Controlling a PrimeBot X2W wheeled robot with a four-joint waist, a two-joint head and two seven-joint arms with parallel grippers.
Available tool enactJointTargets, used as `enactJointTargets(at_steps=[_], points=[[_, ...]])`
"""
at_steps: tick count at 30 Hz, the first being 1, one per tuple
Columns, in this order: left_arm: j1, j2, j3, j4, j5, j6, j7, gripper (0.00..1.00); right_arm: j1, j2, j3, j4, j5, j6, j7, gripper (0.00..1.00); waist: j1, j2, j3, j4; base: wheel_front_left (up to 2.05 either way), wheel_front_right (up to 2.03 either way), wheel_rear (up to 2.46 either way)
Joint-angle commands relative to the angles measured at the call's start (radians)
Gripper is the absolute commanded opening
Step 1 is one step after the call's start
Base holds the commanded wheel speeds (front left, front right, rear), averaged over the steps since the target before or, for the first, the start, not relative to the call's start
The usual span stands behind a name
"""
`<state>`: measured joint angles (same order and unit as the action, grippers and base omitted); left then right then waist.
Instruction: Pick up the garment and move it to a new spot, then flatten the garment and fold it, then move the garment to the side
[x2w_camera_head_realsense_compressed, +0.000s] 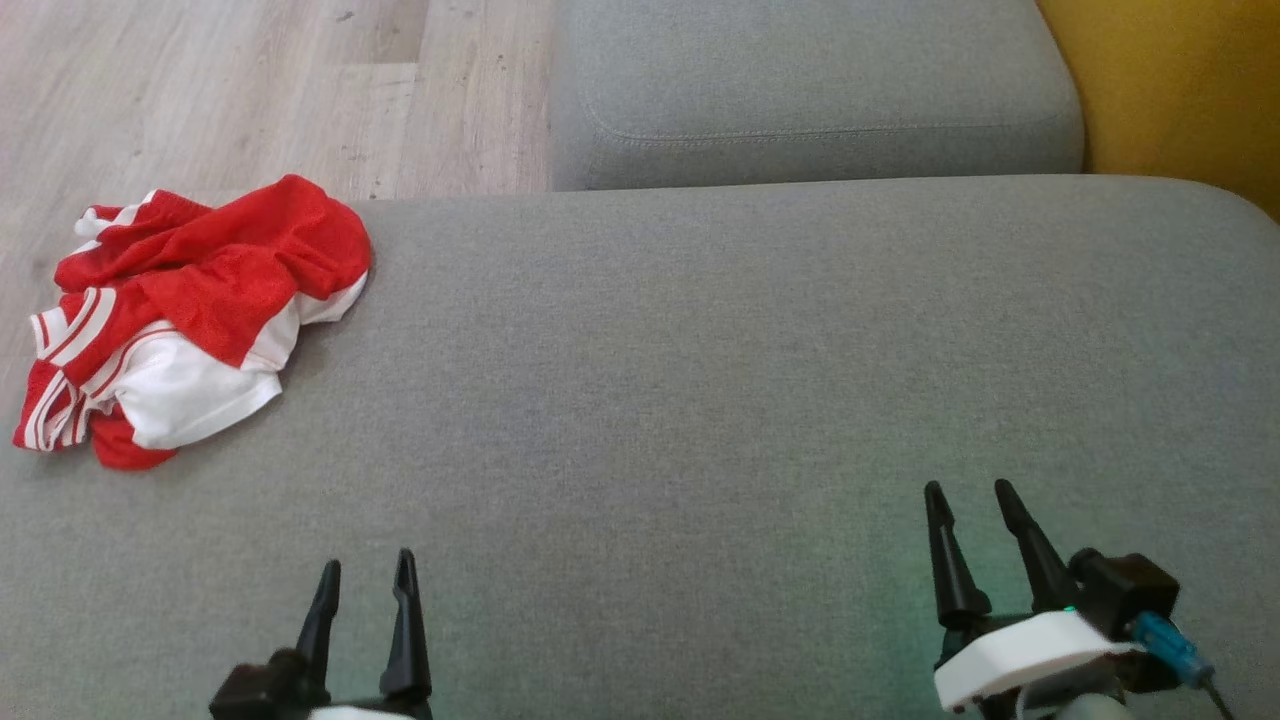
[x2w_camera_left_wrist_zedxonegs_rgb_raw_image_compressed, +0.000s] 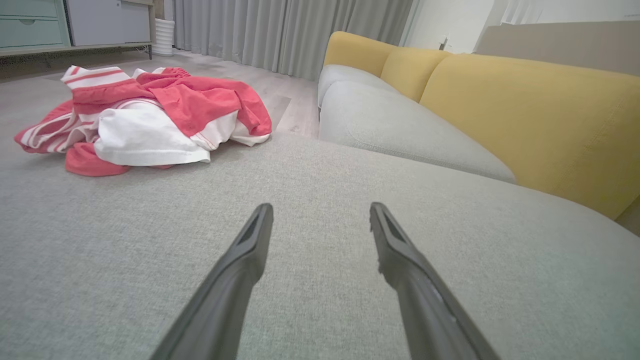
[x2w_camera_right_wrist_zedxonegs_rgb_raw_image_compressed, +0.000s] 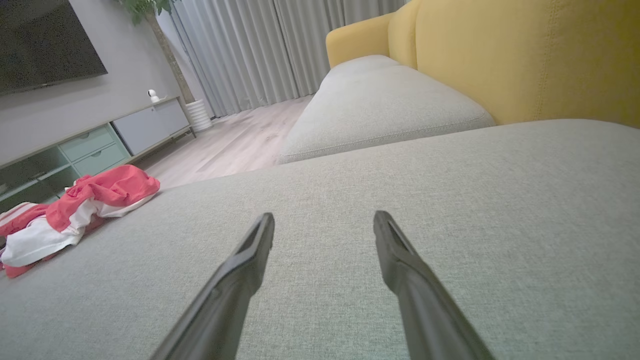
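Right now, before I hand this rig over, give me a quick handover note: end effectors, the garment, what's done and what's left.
Left end effector: open, empty, over the grey seat cushion.
Right end effector: open, empty, over the same cushion.
Garment: red and white, crumpled at the cushion's far left corner, apart from both end effectors.
Done: nothing yet.
Left: pick it up, move it, flatten, fold, set aside.
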<state>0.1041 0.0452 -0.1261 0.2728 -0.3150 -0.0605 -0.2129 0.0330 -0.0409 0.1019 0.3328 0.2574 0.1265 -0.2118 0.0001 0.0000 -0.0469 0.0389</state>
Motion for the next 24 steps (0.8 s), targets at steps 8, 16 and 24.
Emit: enactJointTargets(at_steps=[8, 16, 24], points=[[-0.009, 0.005, 0.024, -0.019, 0.097, 0.012, -0.037, 1.0, -0.037, -0.009, 0.046, -0.015, -0.107, 0.004, -0.038, 1.0, -0.0001, 0.0, -0.006, 0.002, 0.0, 0.0, 0.0], [0.0, 0.005, 0.032, -0.007, 0.127, 0.015, -0.049, 1.0, -0.035, -0.009, 0.054, 0.0, -0.149, 0.004, -0.05, 1.0, -0.0001, 0.0, -0.016, 0.004, 0.0, 0.0, 0.0], [0.009, 0.005, 0.038, 0.0, 0.112, 0.017, -0.049, 1.0, -0.031, -0.009, 0.052, 0.009, -0.14, 0.004, -0.05, 1.0, -0.0001, 0.0, -0.024, 0.003, 0.0, 0.0, 0.0]])
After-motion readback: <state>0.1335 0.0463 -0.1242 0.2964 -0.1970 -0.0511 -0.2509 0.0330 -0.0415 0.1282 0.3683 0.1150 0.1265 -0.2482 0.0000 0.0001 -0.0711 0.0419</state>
